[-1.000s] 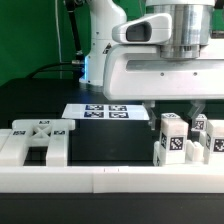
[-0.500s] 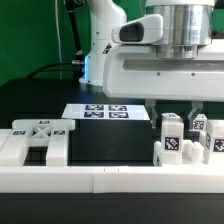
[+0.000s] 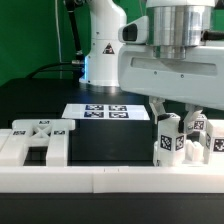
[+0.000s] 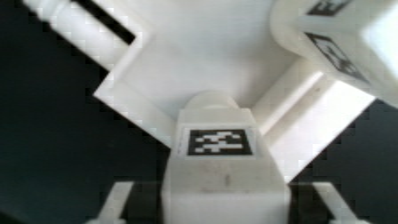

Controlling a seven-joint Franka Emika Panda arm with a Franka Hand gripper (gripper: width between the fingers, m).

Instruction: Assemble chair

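My gripper (image 3: 176, 117) is at the exterior view's right, shut on a white chair leg (image 3: 168, 141) that stands upright, its tag facing the camera. In the wrist view the same leg (image 4: 217, 150) fills the gap between my fingers (image 4: 125, 200), its tag facing up. Two more tagged legs (image 3: 197, 136) stand just behind it, partly hidden. A wide white chair part (image 3: 36, 141) with a dark square opening and tags on top lies at the exterior view's left.
A long white border wall (image 3: 110, 181) runs along the front. The marker board (image 3: 106, 112) lies flat on the black table behind the parts. The arm's white base (image 3: 103, 50) stands at the back. Another tagged white piece (image 4: 338, 40) shows in the wrist view.
The jaws have shut on the front leg. The hand has turned in place.
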